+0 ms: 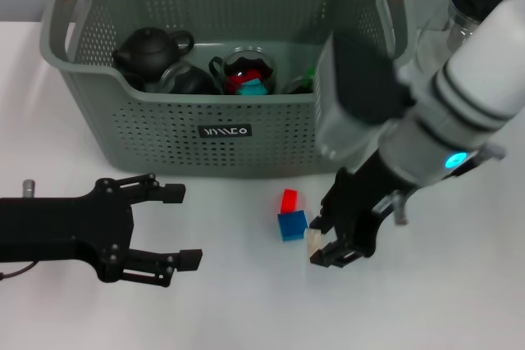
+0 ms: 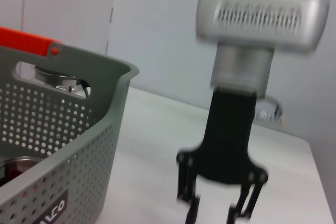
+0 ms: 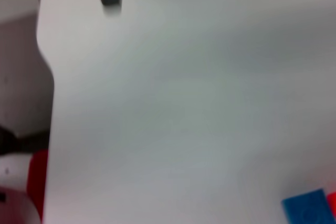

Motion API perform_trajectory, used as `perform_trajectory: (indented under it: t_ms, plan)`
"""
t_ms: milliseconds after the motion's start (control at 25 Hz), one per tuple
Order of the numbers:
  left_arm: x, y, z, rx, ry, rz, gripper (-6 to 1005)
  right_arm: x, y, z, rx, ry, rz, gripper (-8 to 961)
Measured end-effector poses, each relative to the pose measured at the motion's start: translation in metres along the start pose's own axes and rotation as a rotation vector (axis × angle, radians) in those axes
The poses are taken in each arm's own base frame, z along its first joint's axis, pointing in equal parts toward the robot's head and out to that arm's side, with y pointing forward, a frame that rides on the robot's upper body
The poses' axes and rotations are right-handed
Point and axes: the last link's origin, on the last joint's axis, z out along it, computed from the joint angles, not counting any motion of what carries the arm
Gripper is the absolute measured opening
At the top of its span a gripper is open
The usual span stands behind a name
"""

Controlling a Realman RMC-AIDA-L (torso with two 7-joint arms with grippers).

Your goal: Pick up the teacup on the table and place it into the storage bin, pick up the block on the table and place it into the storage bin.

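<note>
Right claw over the blocks
Its jaws pinch a cream block; lift straight, clearing the blue block beside it.

Left claw spread, idle.

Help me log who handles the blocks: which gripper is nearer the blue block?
Right. The right gripper sits just beside the blue block, on its right, holding a small cream piece. The left gripper is held open above the table, well off to the block's left.

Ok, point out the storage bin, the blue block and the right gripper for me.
storage bin (image 1: 246, 104): head view, front perforated wall above the label.
blue block (image 1: 292, 225): head view, top face.
right gripper (image 1: 330, 245): head view, between its fingertips, beside a cream block.
</note>
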Motion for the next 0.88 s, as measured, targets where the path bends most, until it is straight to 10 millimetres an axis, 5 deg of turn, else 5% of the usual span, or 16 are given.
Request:
perform_trajectory:
  t_ms: [560,880]
  plan:
    - [0.000,-0.002,-0.005,0.020,0.002,0.016,963,-0.054,-0.016,-0.148,0.237,-0.366,-0.020,424]
    - [0.004,-0.004,-0.004,0.016,0.007,0.027,963,-0.052,-0.070,-0.160,0.432,-0.577,0.210,424]
